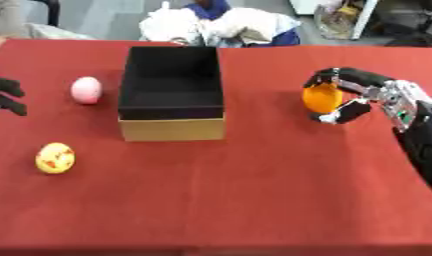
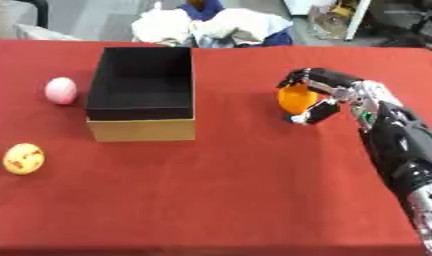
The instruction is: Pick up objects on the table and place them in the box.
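**Entry: orange ball not yet gripped, box open, two more items outstanding**

- Box [image 1: 171, 125]: the landmark. Tan walls, black inside, open top, long axis running from near edge to far edge of the red table [image 1: 254, 200]. Nothing visible in it.
- Orange ball [image 1: 321, 99]: right of the box, well apart from it. Round, so no long axis or facing direction. Whether it is lifted clear of the table is hard to tell from here.
- Right robot hand [image 1: 355, 95]: fingers and thumb open round the orange ball, fingers over its top, thumb below.
- Pink ball [image 1: 86, 90]: just left of the box, beside its far half.
- Yellow ball [image 1: 55, 158]: left of the box, nearer than its front wall; red markings on it.
- Left robot hand [image 1: 5, 97]: far left of the box at the view's edge, holding nothing; finger posture unclear.

Risk: the ball could roll out during carry; a low approach could knock the box's right wall and shift it.
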